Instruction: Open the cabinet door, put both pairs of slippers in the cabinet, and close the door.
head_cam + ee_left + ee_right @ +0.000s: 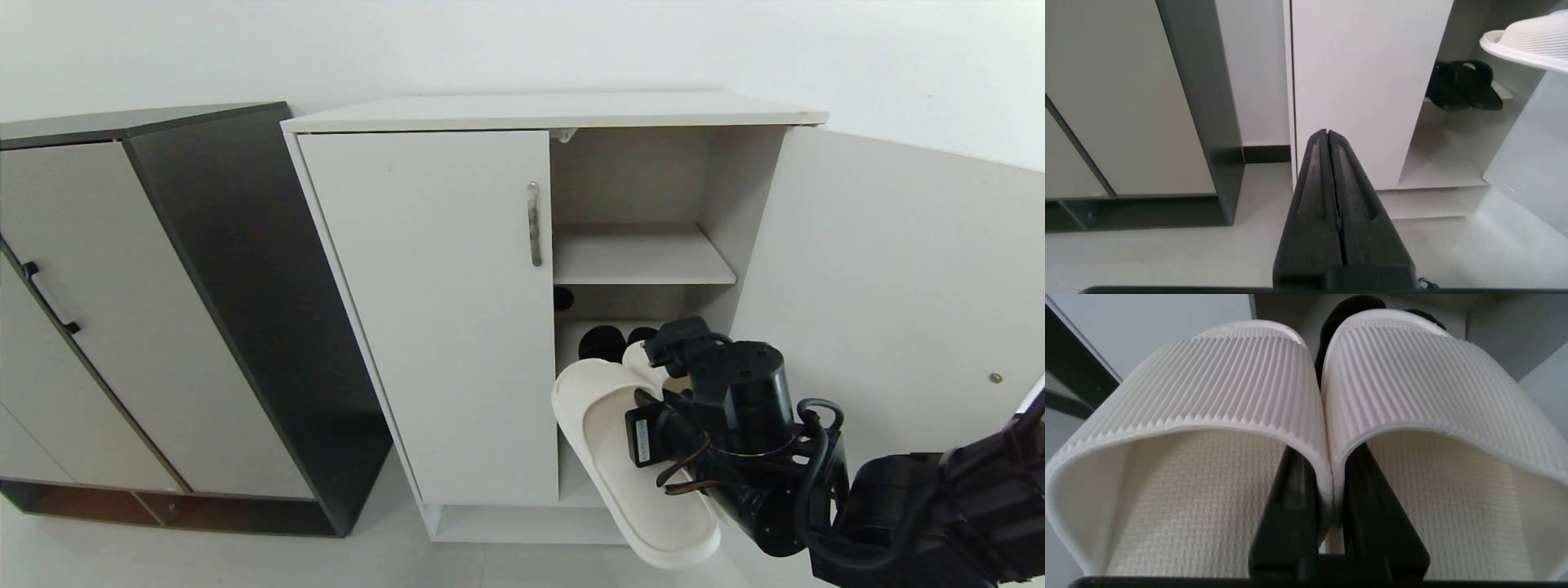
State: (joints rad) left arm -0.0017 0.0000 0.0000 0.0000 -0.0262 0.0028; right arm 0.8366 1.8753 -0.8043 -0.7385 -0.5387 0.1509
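A pair of white ribbed slippers point(629, 457) hangs side by side in front of the white cabinet's open right compartment point(645, 257). My right gripper point(1327, 486) is shut on the two inner walls of the white slippers point(1241, 392), one finger inside each. A pair of black slippers point(602, 343) lies on the lower shelf just behind them, also seen in the left wrist view point(1466, 84). The right door point(890, 269) stands swung wide open; the left door point(424, 310) with its metal handle point(534, 223) is closed. My left gripper point(1328, 139) is shut on nothing, low before the closed left door.
A dark grey cabinet point(245, 286) with a pale door point(90, 327) stands to the left of the white one, angled toward it. The upper shelf point(645, 253) holds nothing. Bare light floor point(1266, 220) lies in front of both cabinets.
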